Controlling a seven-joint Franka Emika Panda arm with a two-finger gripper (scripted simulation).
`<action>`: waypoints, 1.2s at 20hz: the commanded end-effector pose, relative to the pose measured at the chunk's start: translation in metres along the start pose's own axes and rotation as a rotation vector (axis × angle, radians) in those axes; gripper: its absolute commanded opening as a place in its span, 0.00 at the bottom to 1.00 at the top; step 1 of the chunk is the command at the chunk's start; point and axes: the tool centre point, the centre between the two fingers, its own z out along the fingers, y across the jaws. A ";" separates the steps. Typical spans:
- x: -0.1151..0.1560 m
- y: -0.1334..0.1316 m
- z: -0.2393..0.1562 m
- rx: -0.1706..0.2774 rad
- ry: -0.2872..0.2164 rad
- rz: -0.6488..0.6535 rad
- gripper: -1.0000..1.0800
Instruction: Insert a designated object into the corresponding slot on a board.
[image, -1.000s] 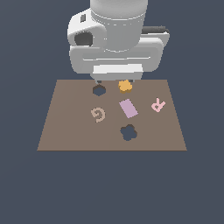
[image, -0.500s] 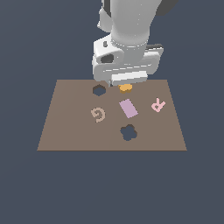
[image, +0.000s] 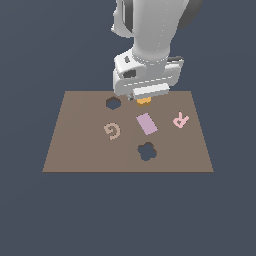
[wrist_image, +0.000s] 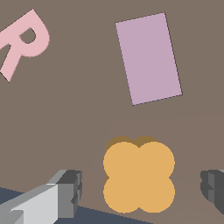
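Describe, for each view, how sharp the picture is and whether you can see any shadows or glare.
Exterior view: evenly lit, no glare; the board looks flat, edges slightly soft. Wrist view: crisp edges, no blur; a faint darker fringe shows at one edge of the orange piece; the fingers are shaded grey; no highlights.

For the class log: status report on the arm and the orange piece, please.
Gripper open, fingers either side of the orange four-lobed piece, not touching. Piece flat on the brown board. Dark clover-shaped slot empty; lilac rectangle lies between piece and slot.
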 end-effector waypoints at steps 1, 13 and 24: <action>-0.001 -0.001 0.002 0.000 0.001 -0.003 0.96; -0.001 -0.001 0.023 -0.001 0.001 -0.004 0.96; -0.001 0.000 0.023 -0.001 0.001 -0.004 0.00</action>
